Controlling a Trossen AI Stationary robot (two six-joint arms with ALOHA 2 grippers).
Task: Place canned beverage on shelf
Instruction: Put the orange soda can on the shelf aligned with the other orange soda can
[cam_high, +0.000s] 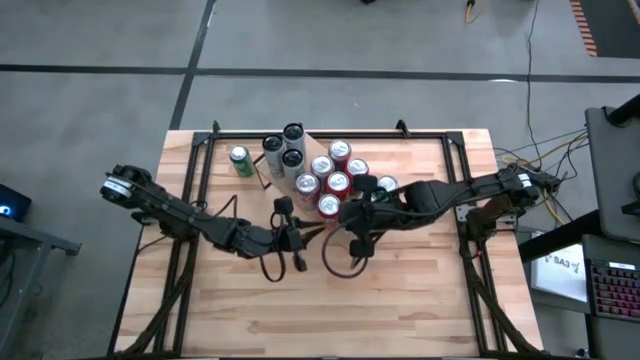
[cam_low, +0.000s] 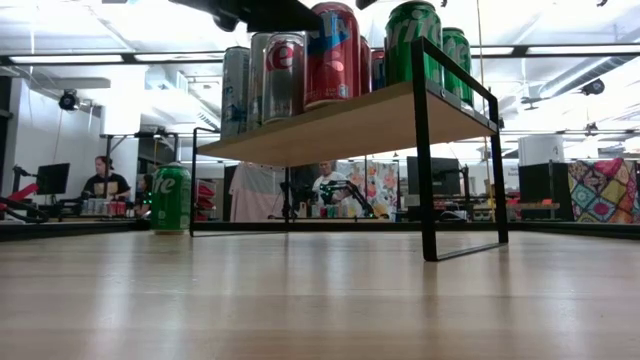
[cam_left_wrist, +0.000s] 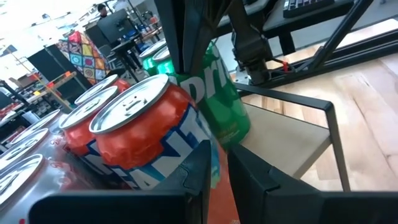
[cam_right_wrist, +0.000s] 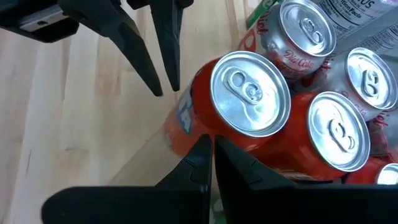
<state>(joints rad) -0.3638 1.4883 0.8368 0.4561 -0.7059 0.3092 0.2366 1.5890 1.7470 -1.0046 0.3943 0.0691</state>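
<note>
An orange soda can (cam_right_wrist: 249, 93) stands upright at the near edge of the shelf (cam_low: 330, 125), in front of several red, silver and green cans (cam_left_wrist: 217, 106). My left gripper (cam_right_wrist: 166, 91) points level at the orange can's side from the table's left. Its fingers stand a narrow gap apart with nothing between them. My right gripper (cam_right_wrist: 211, 143) is shut and slants down over the same can (cam_high: 328, 205) from the right, its tips by the can's wall just under the rim. My left gripper has its fingertips (cam_right_wrist: 176, 87) right beside the orange can's side wall (cam_right_wrist: 186, 106); I cannot tell whether they touch it. My right gripper's shut fingertips (cam_right_wrist: 200, 149) lie against the picture of the can's upper wall (cam_right_wrist: 214, 127); whether they press on it cannot be told.
A green can (cam_low: 171, 198) stands alone on the table left of the shelf. The shelf's black end frame (cam_low: 425, 150) rises at its right end. Bare plank tabletop (cam_high: 400, 300) lies near the front. People and desks show in the room beyond.
</note>
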